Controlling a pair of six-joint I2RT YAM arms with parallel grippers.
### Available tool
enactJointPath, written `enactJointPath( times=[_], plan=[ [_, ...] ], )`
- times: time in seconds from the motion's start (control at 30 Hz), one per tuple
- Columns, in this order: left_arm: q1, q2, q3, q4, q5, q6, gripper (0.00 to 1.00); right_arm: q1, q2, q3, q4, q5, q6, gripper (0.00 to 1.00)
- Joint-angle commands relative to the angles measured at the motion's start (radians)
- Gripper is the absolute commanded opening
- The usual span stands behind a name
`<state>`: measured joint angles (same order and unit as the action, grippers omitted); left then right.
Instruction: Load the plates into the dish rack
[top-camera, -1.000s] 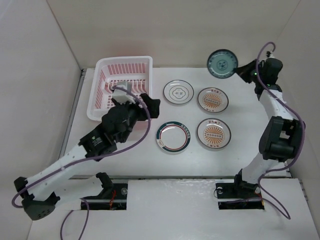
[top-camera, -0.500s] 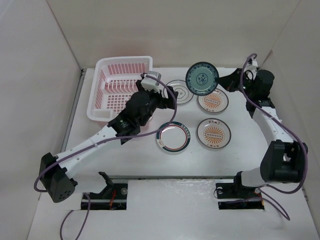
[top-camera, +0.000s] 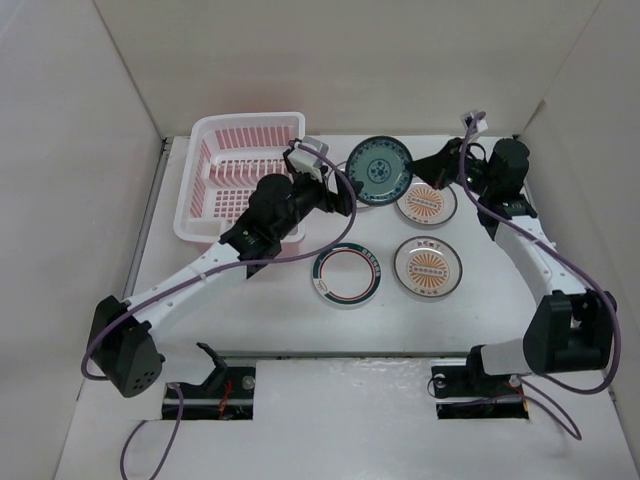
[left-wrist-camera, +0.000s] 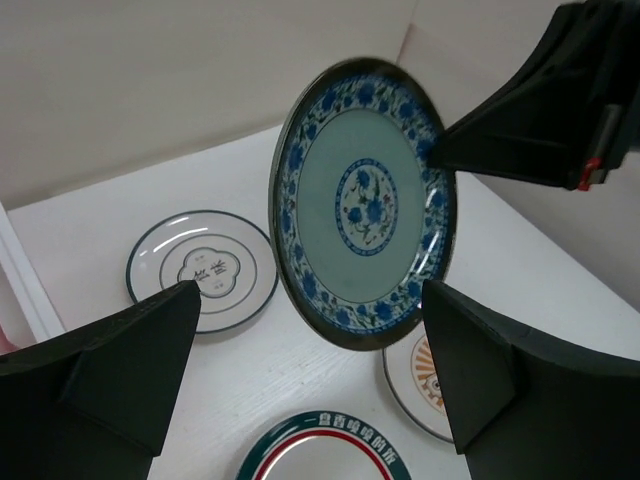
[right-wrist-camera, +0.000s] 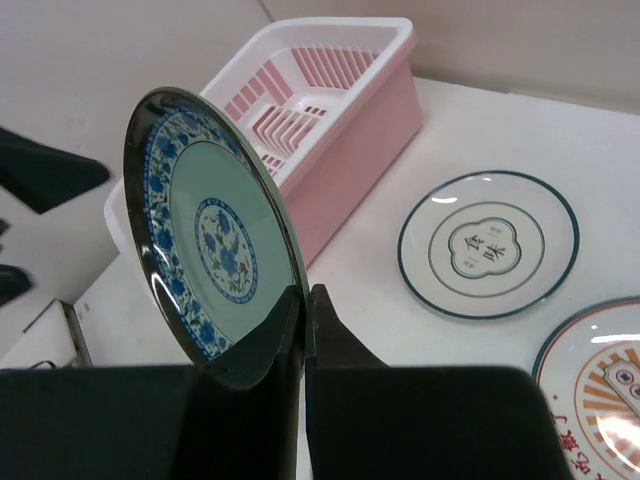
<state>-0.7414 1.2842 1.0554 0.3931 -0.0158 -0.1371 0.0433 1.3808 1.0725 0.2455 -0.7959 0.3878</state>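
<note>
The right claw (right-wrist-camera: 303, 300) was pressed together on the rim of the green plate (top-camera: 380, 170), holding it on edge above the counter (top-camera: 480, 310), at 3 o'clock from the rack (top-camera: 250, 122). The left claw (top-camera: 338, 192) stood spread, one finger on each side of that plate, touching nothing. Four other plates (top-camera: 428, 265) lay flat around 6 o'clock of it.

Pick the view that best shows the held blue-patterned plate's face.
Left wrist: the blue-patterned plate mostly faces that camera, with its whole floral pattern visible. Right wrist sees it obliquely from the rim, where the right gripper pinches it. Top external shows it small but nearly face-on.
</note>
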Motion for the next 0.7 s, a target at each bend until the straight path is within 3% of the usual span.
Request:
enactJointPath(
  times=[0.0,0.13,0.37,0.43,0.47,0.6,0.67],
  plan=[
    [0.036,0.033,0.028,0.049,0.095,-0.002,0.90,0.042,-0.063,0.024,0.055,-0.037,-0.058,0.00],
    [0.054,0.055,0.015,0.072,0.170,-0.024,0.87,0.064,-0.083,0.024,0.055,-0.046,-0.084,0.00],
    [0.085,0.044,-0.037,0.164,0.232,-0.033,0.50,0.084,-0.071,0.033,0.055,-0.065,-0.084,0.00],
    [0.085,0.021,-0.064,0.208,0.241,-0.042,0.33,0.084,-0.062,0.033,0.055,-0.084,-0.084,0.00],
    [0.085,0.021,-0.064,0.219,0.241,-0.042,0.17,0.095,-0.052,0.033,0.055,-0.094,-0.093,0.00],
    [0.094,0.012,-0.086,0.250,0.290,-0.052,0.00,0.113,-0.052,0.033,0.055,-0.106,-0.093,0.00],
    [0.103,0.021,-0.086,0.260,0.301,-0.061,0.00,0.124,-0.043,0.033,0.055,-0.117,-0.102,0.00]
  ],
)
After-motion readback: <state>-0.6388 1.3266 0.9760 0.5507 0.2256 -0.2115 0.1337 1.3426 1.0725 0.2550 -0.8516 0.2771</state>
